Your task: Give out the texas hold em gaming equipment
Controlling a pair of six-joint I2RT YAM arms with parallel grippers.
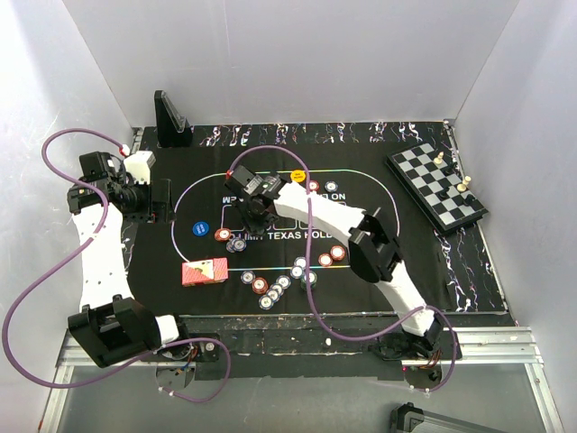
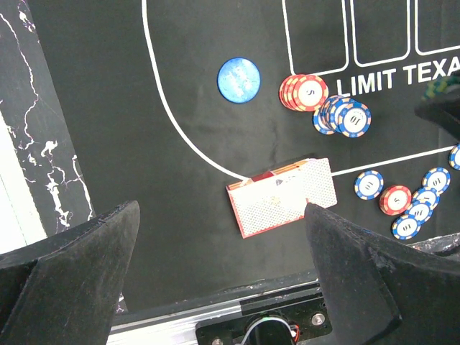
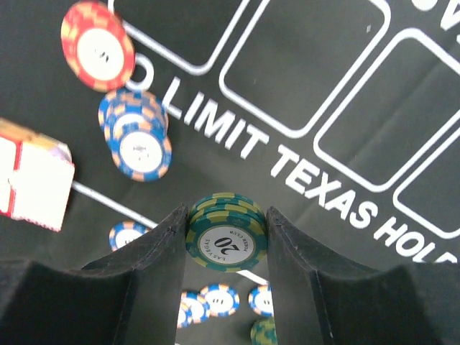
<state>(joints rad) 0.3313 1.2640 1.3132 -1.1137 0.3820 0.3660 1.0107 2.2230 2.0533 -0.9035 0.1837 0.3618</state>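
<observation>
The right fingers (image 3: 158,259) are clamped on a short stack of green chips (image 3: 226,237). These have green-and-pale-yellow striped edges and a white centre printed "20", and one finger presses each side of the stack. In the top view this grip sits over the left-middle of the black mat (image 1: 406,244), just beyond the oval's near line. The stack is held clear of the mat.

The left fingers (image 2: 93,251) are spread wide with nothing between them. They hang over the mat's left end.

Just beside the held stack are a leaning stack of blue-and-white chips (image 3: 136,144) and a red-and-cream stack (image 3: 97,47). A flat blue disc (image 2: 238,79) lies to their left. The deck of cards (image 2: 284,195) has red-patterned backs with white borders and lies neatly squared on the oval's near line. Loose blue, red and white chips (image 1: 270,289) are scattered to its right.

The yellow button (image 1: 297,175) sits by the far line. A dark triangular marker (image 1: 169,120) stands at the tabletop's far-left corner, and a chessboard (image 1: 435,187) lies at the far right.
</observation>
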